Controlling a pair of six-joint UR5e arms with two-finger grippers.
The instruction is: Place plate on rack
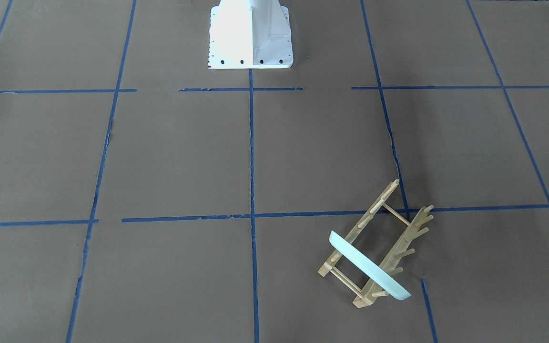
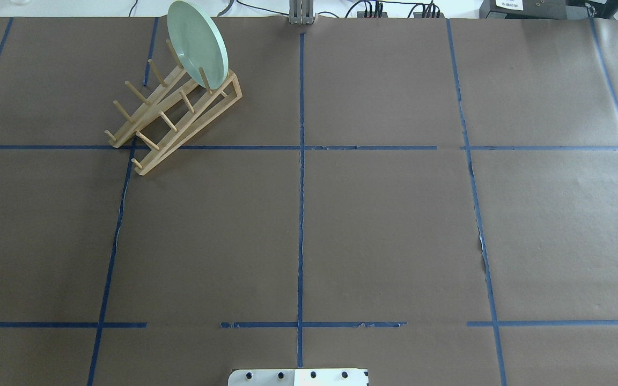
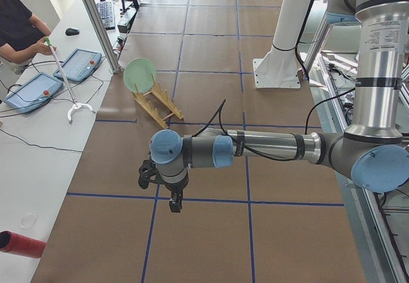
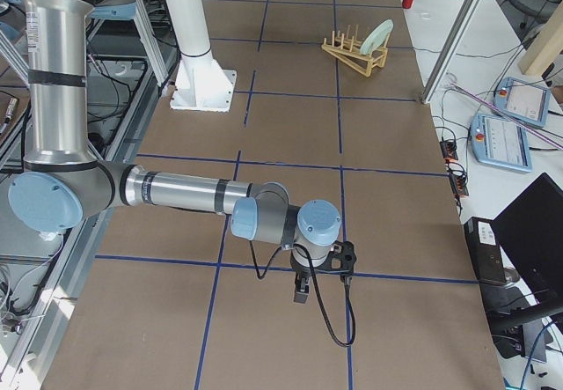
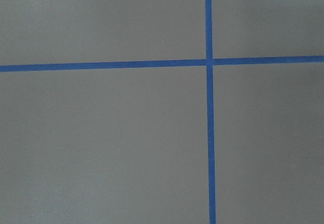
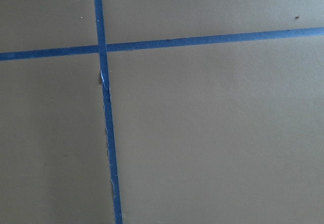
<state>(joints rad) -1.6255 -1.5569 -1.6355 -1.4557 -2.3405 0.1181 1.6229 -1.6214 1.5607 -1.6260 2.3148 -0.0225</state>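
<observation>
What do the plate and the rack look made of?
The plate is smooth, pale mint with a soft sheen, so probably glazed ceramic or melamine; I can't tell which. The rack looks like light, matte, unpainted wood with round dowel pegs.

A brown paper-covered table (image 2: 395,225), gridded with blue tape lines (image 2: 301,214), spreads beneath the left gripper (image 3: 175,204). Beyond the gripper, a white side bench (image 3: 38,168) carries two grey-blue tablet consoles (image 3: 80,64).
</observation>
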